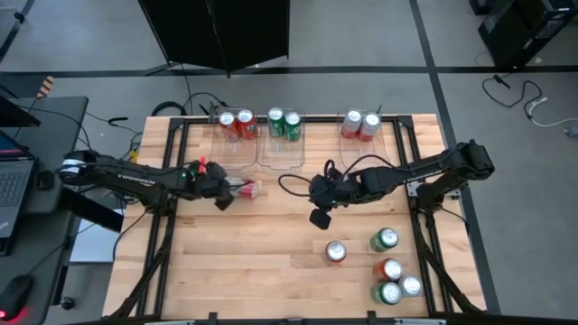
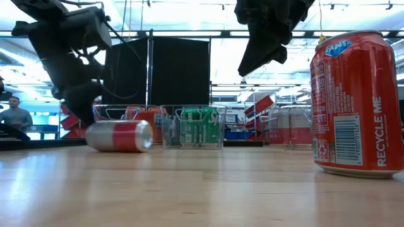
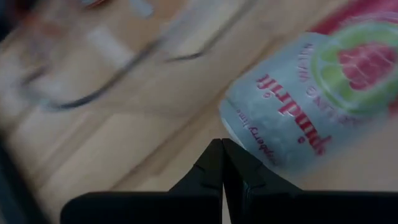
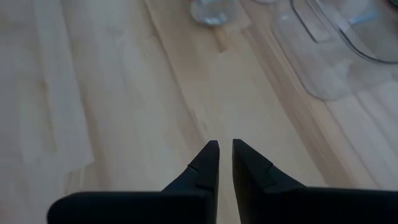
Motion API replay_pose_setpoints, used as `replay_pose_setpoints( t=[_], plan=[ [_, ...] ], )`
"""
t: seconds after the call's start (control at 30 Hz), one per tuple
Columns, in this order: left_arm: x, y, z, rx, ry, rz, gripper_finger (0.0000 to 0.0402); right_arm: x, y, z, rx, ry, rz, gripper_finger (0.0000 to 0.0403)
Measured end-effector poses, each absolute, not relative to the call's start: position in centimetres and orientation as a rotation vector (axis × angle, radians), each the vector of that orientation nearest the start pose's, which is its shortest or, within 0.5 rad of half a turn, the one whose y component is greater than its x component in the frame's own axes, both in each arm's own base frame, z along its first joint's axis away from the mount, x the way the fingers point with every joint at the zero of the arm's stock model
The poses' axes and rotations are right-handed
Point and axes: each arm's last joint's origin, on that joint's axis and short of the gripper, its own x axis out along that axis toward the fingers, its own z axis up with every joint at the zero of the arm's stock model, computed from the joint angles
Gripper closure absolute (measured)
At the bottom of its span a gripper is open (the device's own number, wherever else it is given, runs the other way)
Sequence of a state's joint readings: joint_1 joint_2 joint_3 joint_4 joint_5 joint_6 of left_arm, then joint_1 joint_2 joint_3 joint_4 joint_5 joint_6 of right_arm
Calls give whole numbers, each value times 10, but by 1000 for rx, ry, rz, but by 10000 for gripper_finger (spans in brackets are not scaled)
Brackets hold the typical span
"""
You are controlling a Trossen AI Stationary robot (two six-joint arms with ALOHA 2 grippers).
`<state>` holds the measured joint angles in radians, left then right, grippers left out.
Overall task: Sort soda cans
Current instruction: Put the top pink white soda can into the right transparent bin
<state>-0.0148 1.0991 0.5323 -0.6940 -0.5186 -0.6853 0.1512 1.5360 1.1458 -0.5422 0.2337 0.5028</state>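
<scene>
Two end effectors over the wooden desk (image 1: pixel 271 262), both clenched and empty. Left end effector (image 1: pixel 224 200) fingers pressed flat together, tip just beside a silver-white can (image 1: pixel 247 189) lying on its side; whether it touches, cannot tell. That can shows a raspberry-lime print in the left wrist view (image 3: pixel 305 106). Right end effector (image 1: pixel 319 219) hangs mid-desk with only a sliver between its fingers, nothing under it but bare planks.

Three clear plastic bins along the far edge: left bin (image 1: pixel 237 144) has two red cans (image 1: pixel 236 123), middle bin (image 1: pixel 282 149) two green cans (image 1: pixel 284 123), right bin (image 1: pixel 363 144) two silver-white cans (image 1: pixel 360 124).

Five loose cans stand upright near the right front corner: a red one (image 1: pixel 336 252), a green one (image 1: pixel 384 239), and a tight cluster of three (image 1: pixel 394 282).
</scene>
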Motion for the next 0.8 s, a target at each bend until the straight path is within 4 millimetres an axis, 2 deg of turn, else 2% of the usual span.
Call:
replay_pose_setpoints(
  t=[0.17,0.33,0.53,0.8],
  plan=[
    [178,1,172,-265,939,699,398,321,52,252,311,756,-245,374],
    [176,-7,172,-260,946,674,398,339,57,232,302,722,-237,382],
    [162,-4,169,-227,1013,776,398,371,40,201,278,729,-303,398],
    [162,-2,142,-263,876,708,399,407,7,166,265,765,-447,403]
  ],
)
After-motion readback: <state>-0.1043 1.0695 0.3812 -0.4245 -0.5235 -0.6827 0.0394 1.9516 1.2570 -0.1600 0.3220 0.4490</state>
